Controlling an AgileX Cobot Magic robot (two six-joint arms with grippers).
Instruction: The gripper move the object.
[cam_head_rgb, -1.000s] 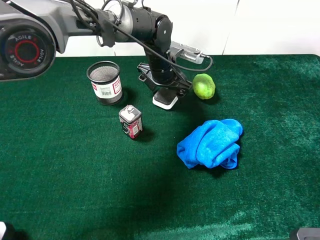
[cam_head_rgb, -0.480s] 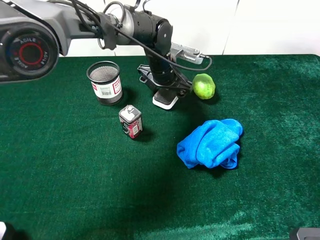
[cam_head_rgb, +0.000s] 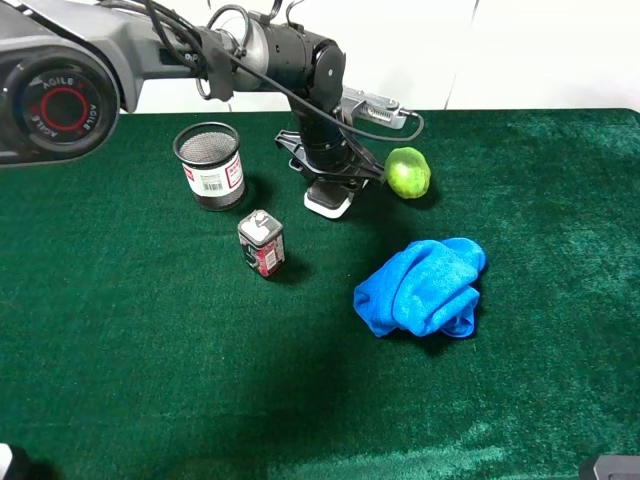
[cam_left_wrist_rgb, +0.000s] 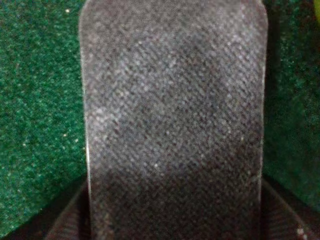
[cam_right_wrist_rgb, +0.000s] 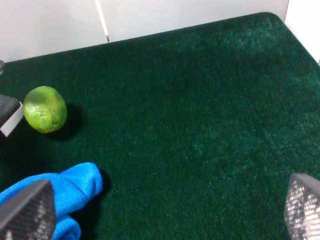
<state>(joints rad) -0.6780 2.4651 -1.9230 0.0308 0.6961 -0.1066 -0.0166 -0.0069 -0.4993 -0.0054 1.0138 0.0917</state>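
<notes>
The board eraser (cam_head_rgb: 324, 204) sits at the back middle of the green cloth table; only its white base end shows under my left gripper (cam_head_rgb: 331, 182). In the left wrist view its black felt top (cam_left_wrist_rgb: 172, 100) fills the picture, with the dark gripper parts close on both sides of it. My left gripper is shut on the eraser, low over the table beside the lime. My right gripper (cam_right_wrist_rgb: 165, 212) is open and empty, its fingers (cam_right_wrist_rgb: 27, 210) wide apart above the right side of the table.
A green lime (cam_head_rgb: 408, 172) lies just right of the eraser and shows in the right wrist view (cam_right_wrist_rgb: 45, 109). A blue cloth (cam_head_rgb: 422, 287) lies in front of it. A black mesh cup (cam_head_rgb: 210, 165) and a small red-and-grey can (cam_head_rgb: 262, 243) stand to the left.
My left gripper has closed on the eraser. Nothing else has moved.
</notes>
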